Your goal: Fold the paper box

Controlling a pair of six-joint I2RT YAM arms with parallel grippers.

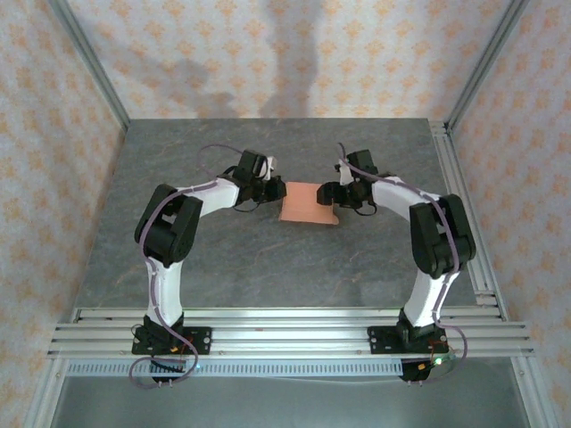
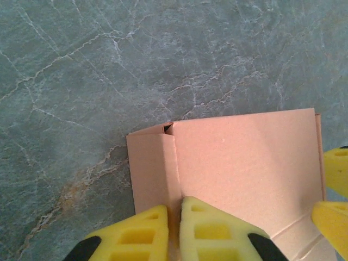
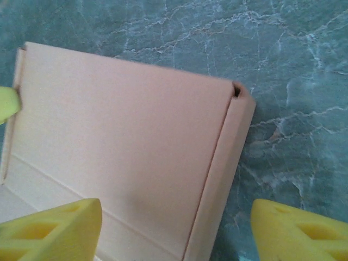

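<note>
The box [image 1: 308,203] is partly made. It lies flat on the table [image 1: 223,259] between the two arms. The step now, I think, is folding up its two side strips to make walls.

The left gripper [image 2: 174,209] is at the left side of the box. Its yellow fingers [image 2: 130,236] are almost together, with just a thin slit between them. The fold line beside the left strip [image 2: 151,168] runs right into that slit, so it looks like it is pinching the box there.

The right gripper [image 3: 176,206] is at the right side of the box. It is wide open. One finger is over the box's big flat part and the other is out over the table, past the right strip [image 3: 225,163]. It is not touching the strip yet.

Next, I think the right gripper must close on its strip after the left one opens. It should go slowly, because thin card bends in the wrong spot and can slide.

The box is salmon pink, thin and not shiny, with straight edges and sharp fold lines. Each strip is long and narrow. At the far corner of each strip is a little dark gap where the card tucks in. The table beside the box is gray-green like stone, with pale crack lines. The fingers are yellow wedges with holes in them.
</note>
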